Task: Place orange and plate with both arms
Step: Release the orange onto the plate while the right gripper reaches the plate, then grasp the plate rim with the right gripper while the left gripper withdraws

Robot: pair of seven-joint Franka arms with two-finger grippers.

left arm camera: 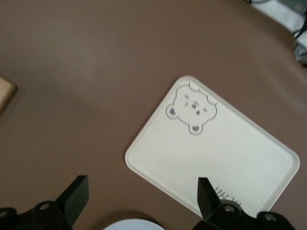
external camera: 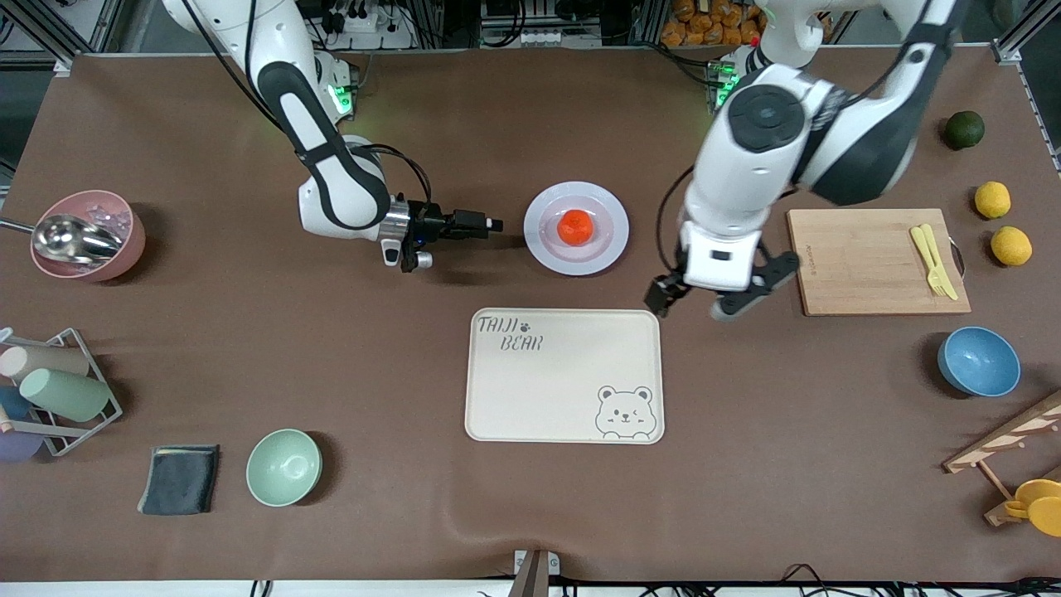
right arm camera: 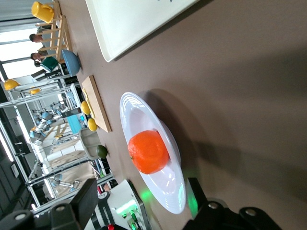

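The orange (external camera: 575,227) sits in the middle of the pale plate (external camera: 547,249), which lies on the brown mat, farther from the front camera than the cream tray. My right gripper (external camera: 485,224) is open and empty, held low beside the plate toward the right arm's end, pointing at it. In the right wrist view, the orange (right arm camera: 147,151) and plate (right arm camera: 139,115) lie ahead of the open right gripper (right arm camera: 144,203). My left gripper (external camera: 696,300) is open and empty over the mat between the plate and the cutting board. The left wrist view shows the open left gripper (left arm camera: 141,196) and the plate's edge (left arm camera: 132,224).
The cream bear tray (external camera: 564,373) lies nearer the camera than the plate. A cutting board (external camera: 862,274) with yellow cutlery (external camera: 932,261), a blue bowl (external camera: 978,361), two lemons (external camera: 992,199) and a dark green fruit (external camera: 964,129) are at the left arm's end. A green bowl (external camera: 283,467), pink bowl (external camera: 124,249) and dark cloth (external camera: 178,478) are at the right arm's end.
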